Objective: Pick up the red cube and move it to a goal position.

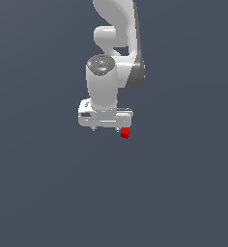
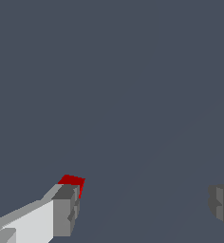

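Here the claw (image 1: 106, 129) hangs released — fingers wide apart — with the red cube (image 1: 125, 133) just outside one fingertip.

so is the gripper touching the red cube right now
Cannot tell. In the wrist view the cube sits right behind one finger, with no gap or contact plainly visible; the gripper is open.

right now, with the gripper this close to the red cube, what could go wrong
1. The red cube sits beside one finger, outside the gap of the open gripper, not between the fingers. Closing now would likely grasp nothing.
2. In the wrist view the red cube peeks out from behind one fingertip. Descending from here could land that finger on the cube or knock it aside.
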{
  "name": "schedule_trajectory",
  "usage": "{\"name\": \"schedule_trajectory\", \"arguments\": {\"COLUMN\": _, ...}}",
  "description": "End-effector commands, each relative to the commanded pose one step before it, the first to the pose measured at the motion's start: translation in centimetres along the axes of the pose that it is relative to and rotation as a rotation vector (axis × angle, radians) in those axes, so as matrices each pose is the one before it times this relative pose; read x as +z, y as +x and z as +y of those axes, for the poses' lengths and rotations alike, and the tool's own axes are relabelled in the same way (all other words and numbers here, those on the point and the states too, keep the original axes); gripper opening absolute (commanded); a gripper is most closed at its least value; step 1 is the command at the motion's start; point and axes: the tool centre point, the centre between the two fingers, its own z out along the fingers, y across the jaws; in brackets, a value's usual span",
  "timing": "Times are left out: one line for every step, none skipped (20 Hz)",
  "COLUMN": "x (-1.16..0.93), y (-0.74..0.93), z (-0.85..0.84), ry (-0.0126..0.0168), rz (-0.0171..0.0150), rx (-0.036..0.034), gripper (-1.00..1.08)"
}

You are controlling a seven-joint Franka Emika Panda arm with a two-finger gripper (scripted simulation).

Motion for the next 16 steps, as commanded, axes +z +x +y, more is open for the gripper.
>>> {"name": "schedule_trajectory", "arguments": {"x": 0.000, "y": 0.000, "z": 0.001, "ry": 0.00000, "rz": 0.00000, "rx": 0.00000, "gripper": 1.00}}
{"name": "schedule_trajectory", "arguments": {"x": 0.021, "y": -0.012, "z": -0.031, "ry": 0.00000, "rz": 0.00000, "rx": 0.00000, "gripper": 1.00}}
{"name": "schedule_trajectory", "arguments": {"x": 0.056, "y": -0.042, "z": -0.009, "ry": 0.00007, "rz": 0.00014, "rx": 0.00137, "gripper": 1.00}}
{"name": "schedule_trajectory", "arguments": {"x": 0.099, "y": -0.067, "z": -0.061, "ry": 0.00010, "rz": 0.00015, "rx": 0.00153, "gripper": 1.00}}
{"name": "schedule_trajectory", "arguments": {"x": 0.139, "y": -0.095, "z": -0.076, "ry": 0.00014, "rz": 0.00022, "rx": 0.00233, "gripper": 1.00}}
{"name": "schedule_trajectory", "arguments": {"x": 0.180, "y": -0.123, "z": -0.099, "ry": 0.00018, "rz": 0.00028, "rx": 0.00299, "gripper": 1.00}}
{"name": "schedule_trajectory", "arguments": {"x": 0.221, "y": -0.151, "z": -0.117, "ry": 0.00023, "rz": 0.00036, "rx": 0.00376, "gripper": 1.00}}
{"name": "schedule_trajectory", "arguments": {"x": 0.263, "y": -0.179, "z": -0.143, "ry": 0.00027, "rz": 0.00042, "rx": 0.00439, "gripper": 1.00}}
{"name": "schedule_trajectory", "arguments": {"x": 0.304, "y": -0.207, "z": -0.169, "ry": 0.00031, "rz": 0.00048, "rx": 0.00504, "gripper": 1.00}}
{"name": "schedule_trajectory", "arguments": {"x": 0.346, "y": -0.235, "z": -0.187, "ry": 0.00036, "rz": 0.00056, "rx": 0.00582, "gripper": 1.00}}
{"name": "schedule_trajectory", "arguments": {"x": 0.388, "y": -0.263, "z": -0.214, "ry": 0.00040, "rz": 0.00062, "rx": 0.00647, "gripper": 1.00}}
{"name": "schedule_trajectory", "arguments": {"x": 0.431, "y": -0.291, "z": -0.236, "ry": 0.00044, "rz": 0.00069, "rx": 0.00720, "gripper": 1.00}}
{"name": "schedule_trajectory", "arguments": {"x": 0.474, "y": -0.319, "z": -0.261, "ry": 0.00048, "rz": 0.00075, "rx": 0.00788, "gripper": 1.00}}
{"name": "schedule_trajectory", "arguments": {"x": 0.517, "y": -0.347, "z": -0.282, "ry": 0.00053, "rz": 0.00083, "rx": 0.00865, "gripper": 1.00}}
{"name": "schedule_trajectory", "arguments": {"x": 0.561, "y": -0.375, "z": -0.309, "ry": 0.00057, "rz": 0.00089, "rx": 0.00933, "gripper": 1.00}}
{"name": "schedule_trajectory", "arguments": {"x": 0.605, "y": -0.403, "z": -0.332, "ry": 0.00062, "rz": 0.00097, "rx": 0.01008, "gripper": 1.00}}
